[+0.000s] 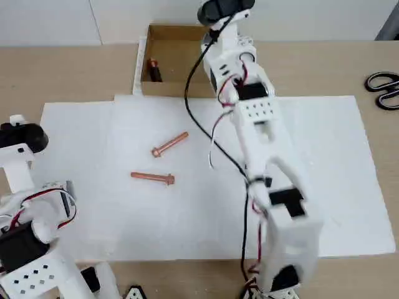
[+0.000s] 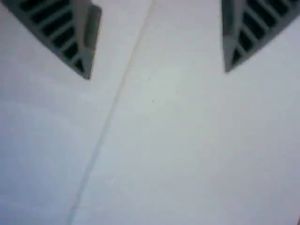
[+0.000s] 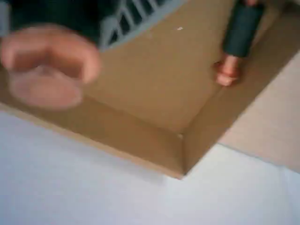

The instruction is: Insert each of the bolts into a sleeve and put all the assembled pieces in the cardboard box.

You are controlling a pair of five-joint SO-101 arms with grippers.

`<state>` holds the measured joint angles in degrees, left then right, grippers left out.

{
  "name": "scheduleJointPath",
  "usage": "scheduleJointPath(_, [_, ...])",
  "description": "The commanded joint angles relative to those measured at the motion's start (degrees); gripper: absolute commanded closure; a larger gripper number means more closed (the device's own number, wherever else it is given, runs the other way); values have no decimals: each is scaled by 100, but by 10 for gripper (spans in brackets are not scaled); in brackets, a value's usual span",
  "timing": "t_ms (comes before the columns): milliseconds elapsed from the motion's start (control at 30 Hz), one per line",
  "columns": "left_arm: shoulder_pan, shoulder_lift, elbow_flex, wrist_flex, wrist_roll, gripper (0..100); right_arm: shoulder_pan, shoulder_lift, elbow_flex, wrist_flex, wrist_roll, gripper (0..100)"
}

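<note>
Bolts lying bare on the white sheet (image 1: 324, 162) number 2, farther bolt (image 1: 169, 144) and nearer bolt (image 1: 153, 177), 1 sleeved bolt (image 1: 153, 70) lies inside the cardboard box (image 1: 181, 56), the right gripper (image 3: 86, 26) clenches 1 more sleeved piece (image 3: 44, 70) over the box wall, and the left gripper (image 2: 157, 72) hangs spread above the sheet.
</note>
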<state>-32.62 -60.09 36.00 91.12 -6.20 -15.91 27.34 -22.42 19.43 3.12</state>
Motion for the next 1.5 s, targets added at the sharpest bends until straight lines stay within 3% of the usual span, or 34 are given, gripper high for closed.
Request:
scheduleJointPath(0, [-35, -53, -57, 26, -9, 825, 31, 910, -1653, -198, 18, 995])
scheduleJointPath(233, [-35, -53, -48, 26, -9, 825, -48, 2721, -3437, -198, 18, 995])
scheduleJointPath(600, [-26, -53, -40, 18, -9, 825, -92, 4400, -4853, -180, 35, 987])
scheduleJointPath(867, [-26, -53, -31, 18, -9, 825, -171, 4848, -5275, -127, 53, 786])
scheduleJointPath(1067, [-26, -53, -31, 18, -9, 825, -198, 4848, -5705, -75, 62, 775])
scheduleJointPath(1267, [-26, -53, -31, 18, -9, 825, -171, 4848, -7411, 1411, 62, 775])
scheduleJointPath(1467, [-26, -53, -31, 18, -9, 825, 22, 4163, -7411, 2440, 62, 775])
